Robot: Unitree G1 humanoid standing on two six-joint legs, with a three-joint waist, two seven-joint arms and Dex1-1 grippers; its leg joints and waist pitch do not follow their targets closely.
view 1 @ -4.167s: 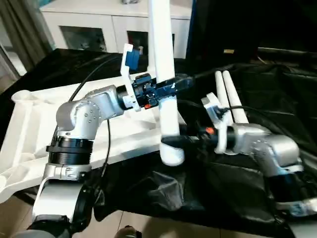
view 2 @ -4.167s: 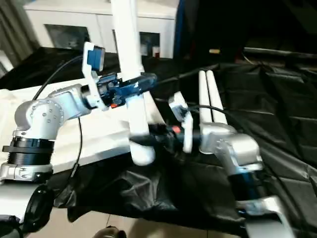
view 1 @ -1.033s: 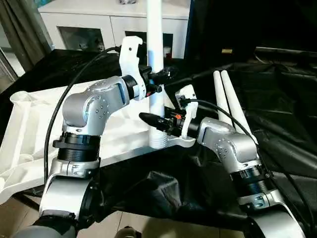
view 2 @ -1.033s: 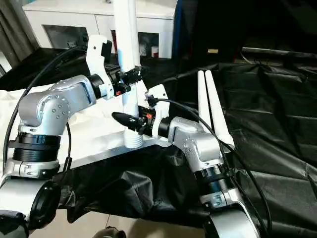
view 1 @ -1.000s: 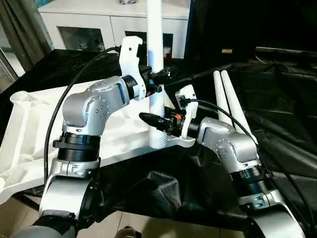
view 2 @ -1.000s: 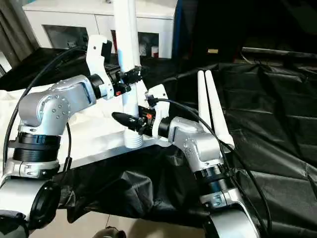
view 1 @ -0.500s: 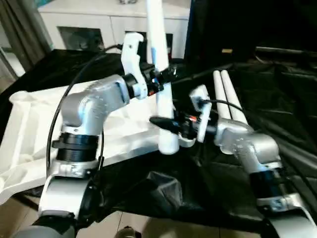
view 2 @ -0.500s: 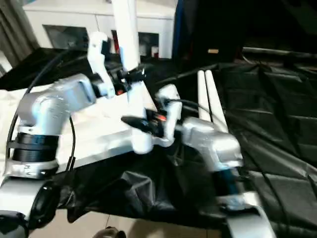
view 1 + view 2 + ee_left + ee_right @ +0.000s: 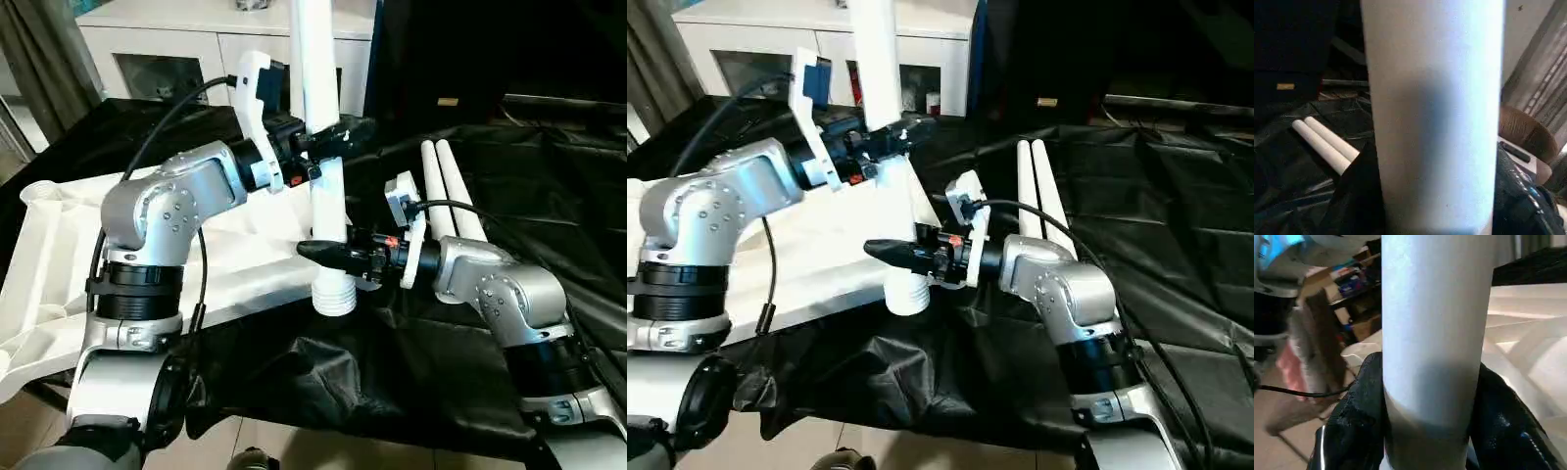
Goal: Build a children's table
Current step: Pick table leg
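While both tools grip one upright white leg [image 9: 323,186], left tool [image 9: 328,140] high, right tool [image 9: 328,252] low, its ribbed end hangs beside the tabletop [image 9: 59,255] corner near the bench's front edge.

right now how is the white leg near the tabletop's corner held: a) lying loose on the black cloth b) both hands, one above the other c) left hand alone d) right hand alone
b: the left hand clamps the upright leg higher up, and the right hand grips it lower, just above its ribbed end; the two spare legs lie on the cloth.
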